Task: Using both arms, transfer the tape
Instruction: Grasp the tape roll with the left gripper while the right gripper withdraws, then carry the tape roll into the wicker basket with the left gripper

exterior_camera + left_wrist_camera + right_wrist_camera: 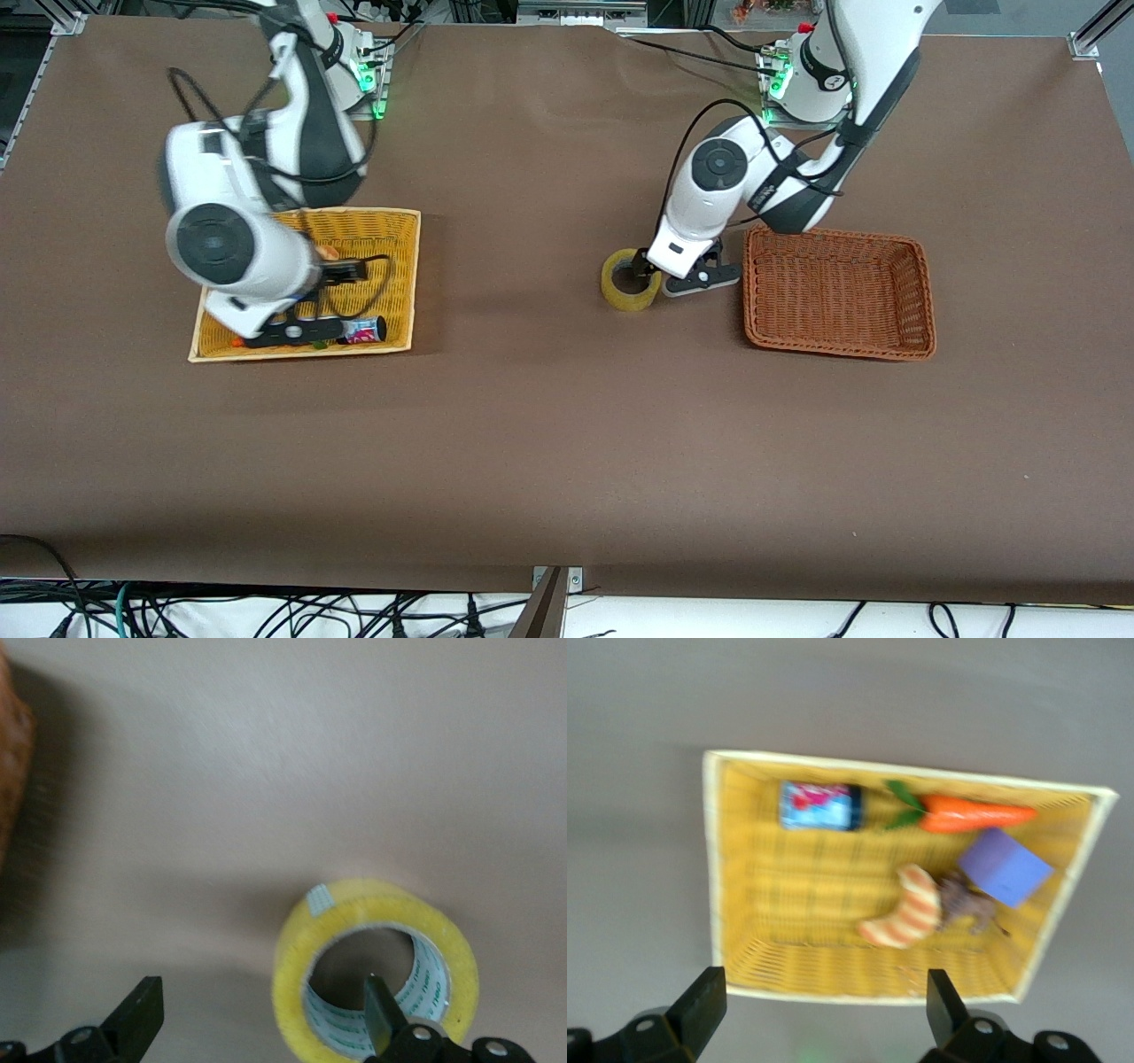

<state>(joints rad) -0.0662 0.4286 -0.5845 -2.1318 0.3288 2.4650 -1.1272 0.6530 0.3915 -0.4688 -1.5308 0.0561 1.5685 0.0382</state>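
Figure: the pick-up of the tape, read from the right arm's end of the tabletop (549,461) toward the left arm's end.

At about 9 o'clock on the tabletop my right hand (819,1010) hangs over the yellow basket (394,266), fingers spread and holding nothing; this arm is moving fast. The basket holds a small can (820,806), a toy carrot (970,813), a purple block (1005,868), a striped croissant toy (908,908) and a small dark figure (966,908).

Near the centre, slightly toward 2 o'clock, the tape (630,281) lies flat on the tabletop. My left hand (261,1014) is coming down above it, open: one finger (381,1014) is over the grey core, the other outside the ring and apart from it, so the roll's wall sits below the gap between them but is not yet pinched.

At 3 o'clock, just beside that hand, lies the orange basket (921,292), with nothing in it.

To do this step well, I judge that I should:
- close slowly, so the roll slides to centre instead of tipping;
- seat the wall deep between the pads;
- lift straight up before swinging.

A shallow pinch on the slick film could let the roll twist out.
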